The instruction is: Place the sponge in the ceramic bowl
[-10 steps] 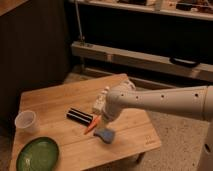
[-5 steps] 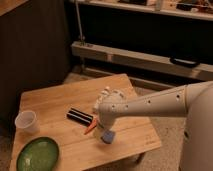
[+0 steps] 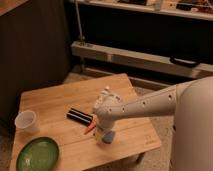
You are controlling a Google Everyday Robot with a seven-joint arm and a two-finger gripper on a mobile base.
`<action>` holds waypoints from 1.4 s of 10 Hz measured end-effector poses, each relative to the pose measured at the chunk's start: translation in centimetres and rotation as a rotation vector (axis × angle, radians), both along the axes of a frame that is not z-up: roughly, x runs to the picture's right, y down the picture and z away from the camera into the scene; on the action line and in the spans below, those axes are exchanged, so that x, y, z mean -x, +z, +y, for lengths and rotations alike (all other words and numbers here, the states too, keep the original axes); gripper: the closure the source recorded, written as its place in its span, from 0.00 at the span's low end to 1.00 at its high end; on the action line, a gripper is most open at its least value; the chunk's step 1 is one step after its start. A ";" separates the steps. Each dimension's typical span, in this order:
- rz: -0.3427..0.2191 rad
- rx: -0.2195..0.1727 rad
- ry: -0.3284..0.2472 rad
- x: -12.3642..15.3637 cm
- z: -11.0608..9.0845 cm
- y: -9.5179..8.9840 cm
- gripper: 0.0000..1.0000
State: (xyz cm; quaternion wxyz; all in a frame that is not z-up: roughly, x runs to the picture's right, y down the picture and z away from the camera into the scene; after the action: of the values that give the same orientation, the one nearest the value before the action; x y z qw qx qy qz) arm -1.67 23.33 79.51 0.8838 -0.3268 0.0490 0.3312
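Looking through the one camera view, you see the arm reaching in from the picture's right over the wooden worktop [image 3: 140, 137], with its wrist bent downward. The end effector [image 3: 103, 128] sits low, directly above the sponge [image 3: 107, 136]. The wrist housing covers it, so you cannot tell how far open it is or whether it has hold of anything.

The sponge shows as a small light-blue patch just below the wrist, near the worktop's front edge. It looks to be resting on the wood or barely above it, and which one is unclear. Most of it is hidden, so its long axis cannot be read from here.

The carrot [image 3: 90, 128] lies just beside the sponge on the picture's left, and the black bar [image 3: 79, 116] lies a little beyond that.

The ceramic bowl [image 3: 37, 154] sits at the front-left corner with nothing in it, well apart from the sponge. The plastic cup [image 3: 26, 121] stands just behind it.

The relation that matters to you is that the sponge lies straight beneath the end effector. From there the bowl lies toward the picture's left and a little nearer the camera. My judgement is that the carry would pass over the carrot, so watch the clearance there.
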 end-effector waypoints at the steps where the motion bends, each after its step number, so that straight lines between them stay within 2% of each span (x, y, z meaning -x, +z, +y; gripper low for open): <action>1: 0.015 0.004 0.004 -0.2 0.1 0.2 0.35; 2: 0.025 0.009 0.004 -0.4 0.1 0.4 0.36; 3: 0.032 0.020 0.008 -0.3 0.3 0.7 0.43; 7: 0.044 0.058 0.021 -0.1 1.0 1.1 0.85; 9: 0.031 0.046 0.042 0.0 0.2 0.3 0.99; 10: 0.020 0.035 0.050 0.2 -0.3 -0.3 1.00; 13: -0.061 -0.018 0.037 3.8 -4.1 -5.8 1.00; 14: -0.101 -0.032 0.020 5.6 -5.6 -8.4 1.00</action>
State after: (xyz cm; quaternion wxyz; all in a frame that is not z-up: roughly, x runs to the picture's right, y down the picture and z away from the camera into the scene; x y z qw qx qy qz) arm -7.26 17.72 71.15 0.8870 -0.3292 -0.0043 0.3239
